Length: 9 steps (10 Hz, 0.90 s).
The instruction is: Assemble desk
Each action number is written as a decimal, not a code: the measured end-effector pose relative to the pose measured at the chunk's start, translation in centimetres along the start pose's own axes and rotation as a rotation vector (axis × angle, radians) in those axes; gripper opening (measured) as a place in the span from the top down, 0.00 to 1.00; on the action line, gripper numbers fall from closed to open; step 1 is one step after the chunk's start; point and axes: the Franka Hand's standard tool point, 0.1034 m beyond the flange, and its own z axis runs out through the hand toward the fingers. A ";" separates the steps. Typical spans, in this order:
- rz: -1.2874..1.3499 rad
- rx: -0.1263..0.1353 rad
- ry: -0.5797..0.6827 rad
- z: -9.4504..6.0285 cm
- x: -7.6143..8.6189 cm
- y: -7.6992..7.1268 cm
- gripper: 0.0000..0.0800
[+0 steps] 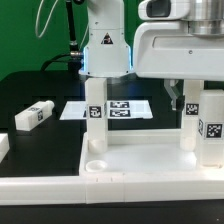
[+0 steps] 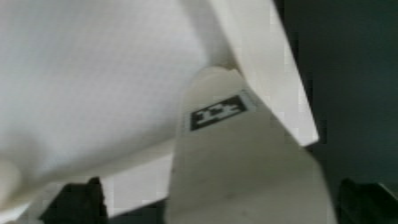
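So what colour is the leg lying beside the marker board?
White leg; the exterior view shows it best.

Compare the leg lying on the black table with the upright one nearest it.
The lying leg rests on its side on the black table, off the tabletop; the upright leg stands on the tabletop. The lying leg runs slantwise; the upright leg is vertical. Both are white, blocky and tagged.

Bright, even light, faint shadows. The exterior view is fairly sharp; the wrist view is blurred, its tag [image 2: 219, 108] smeared.
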 end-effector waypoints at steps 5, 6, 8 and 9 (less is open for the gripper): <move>0.056 -0.001 0.007 0.3 0.2 0.2 0.42; 0.111 0.000 0.008 0.3 0.2 0.2 0.64; 0.282 0.000 0.008 0.3 0.2 0.2 0.64; 0.341 0.000 0.008 0.4 0.2 0.2 0.64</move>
